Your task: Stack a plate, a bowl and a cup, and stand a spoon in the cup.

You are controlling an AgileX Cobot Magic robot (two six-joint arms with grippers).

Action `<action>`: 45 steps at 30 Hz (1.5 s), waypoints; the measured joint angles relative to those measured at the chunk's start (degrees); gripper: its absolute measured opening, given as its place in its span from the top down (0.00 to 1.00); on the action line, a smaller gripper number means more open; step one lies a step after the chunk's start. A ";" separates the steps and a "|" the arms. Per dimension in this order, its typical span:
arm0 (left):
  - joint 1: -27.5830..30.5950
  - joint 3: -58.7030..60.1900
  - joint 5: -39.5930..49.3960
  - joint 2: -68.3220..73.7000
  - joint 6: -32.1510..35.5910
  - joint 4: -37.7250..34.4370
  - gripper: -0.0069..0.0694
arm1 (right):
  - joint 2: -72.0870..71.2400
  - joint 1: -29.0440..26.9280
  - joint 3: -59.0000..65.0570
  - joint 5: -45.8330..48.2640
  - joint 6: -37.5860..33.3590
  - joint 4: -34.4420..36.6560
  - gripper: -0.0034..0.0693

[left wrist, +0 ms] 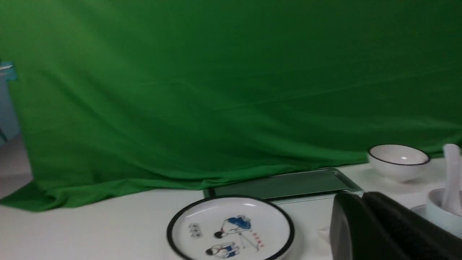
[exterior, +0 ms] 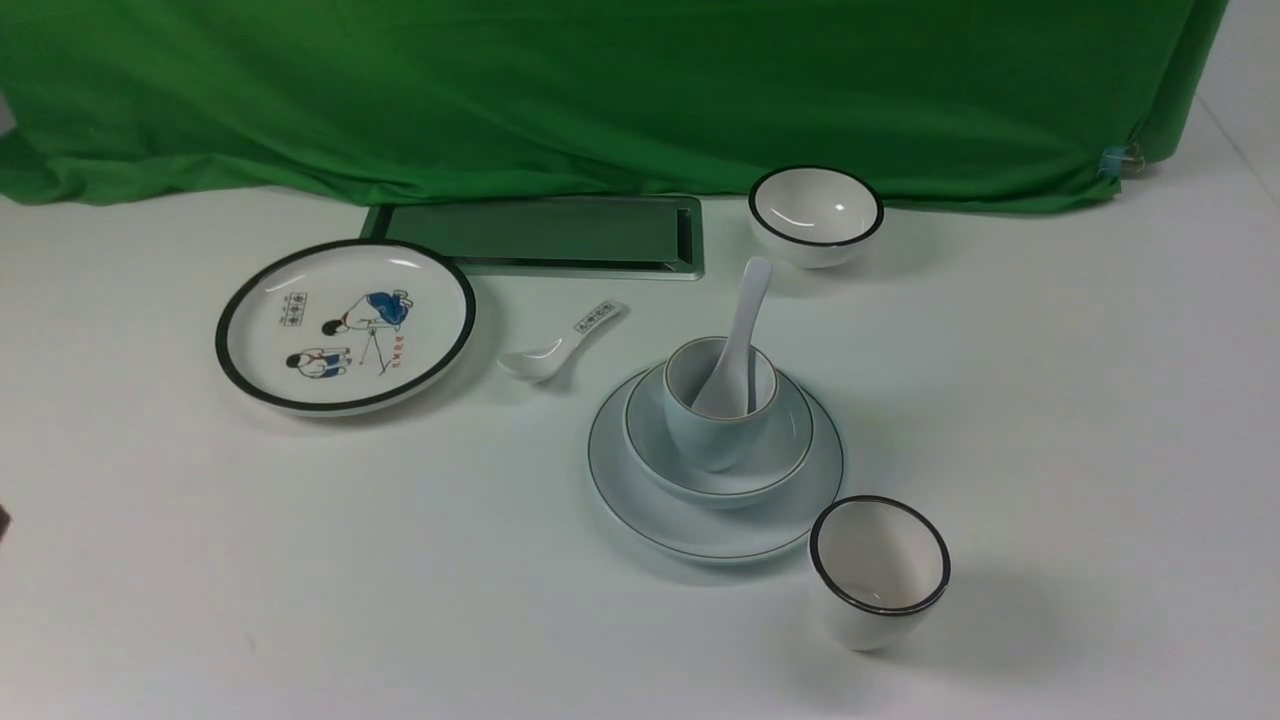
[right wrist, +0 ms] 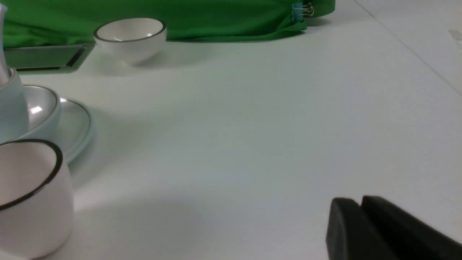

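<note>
Right of the table's centre, the pale blue-green plate (exterior: 790, 520) carries the shallow bowl (exterior: 790, 445). The cup (exterior: 705, 430) sits in the bowl. The white spoon (exterior: 745, 310) stands in the cup with its handle leaning up and away. Neither gripper shows in the front view. In the left wrist view my left gripper (left wrist: 362, 195) is shut and empty, hanging left of the cup (left wrist: 438, 215) and spoon (left wrist: 451, 173). My right gripper (right wrist: 361, 200) has its pads together with nothing in them, over bare table well to the right of the plate (right wrist: 77, 126).
A black-rimmed cartoon plate (exterior: 345, 325) lies at the left, a small printed spoon (exterior: 560, 345) beside it. A white black-rimmed bowl (exterior: 815, 215) sits at the back, and a white black-rimmed cup (exterior: 878, 572) stands just in front of the stack. A recessed metal panel (exterior: 540, 235) lies below the green cloth.
</note>
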 joint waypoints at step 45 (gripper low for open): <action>10.70 7.96 10.30 -2.26 -3.25 1.65 0.95 | 0.00 -0.11 0.00 0.00 0.05 0.00 0.68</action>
